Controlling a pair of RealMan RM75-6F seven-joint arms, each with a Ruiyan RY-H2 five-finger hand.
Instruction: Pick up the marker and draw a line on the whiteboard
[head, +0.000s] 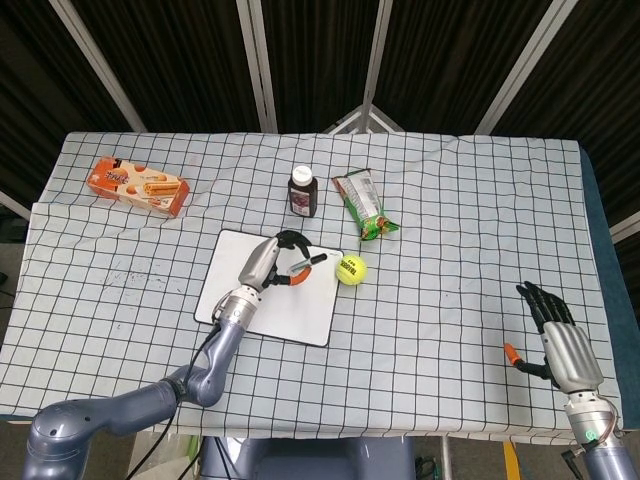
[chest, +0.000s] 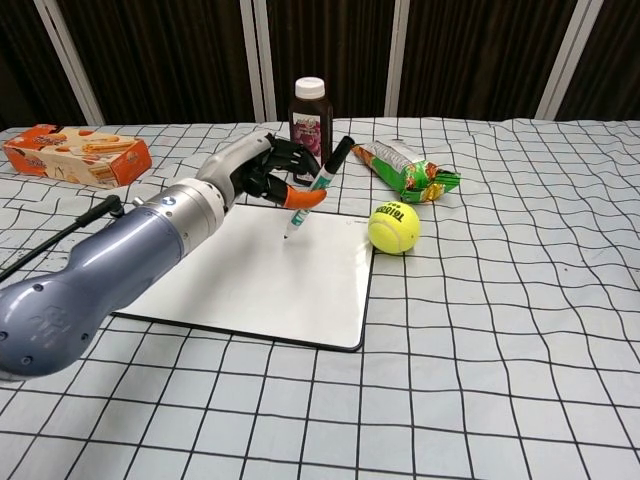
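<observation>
The white whiteboard (head: 230, 290) (chest: 230, 290) with a black rim lies flat on the checked cloth. My left hand (head: 268, 265) (chest: 258, 172) hovers over its far right part and pinches a marker (head: 305, 266) (chest: 315, 190). The marker is tilted, black cap end up and to the right, tip pointing down at the board surface; whether the tip touches the board I cannot tell. My right hand (head: 560, 340) rests at the table's near right corner, fingers spread, holding nothing; the chest view does not show it.
A yellow tennis ball (head: 350, 269) (chest: 394, 227) sits just right of the board. A dark juice bottle (head: 303, 190) (chest: 310, 115) and a green snack bag (head: 364, 204) (chest: 408, 168) stand behind it. An orange biscuit box (head: 137, 185) (chest: 75, 155) lies far left.
</observation>
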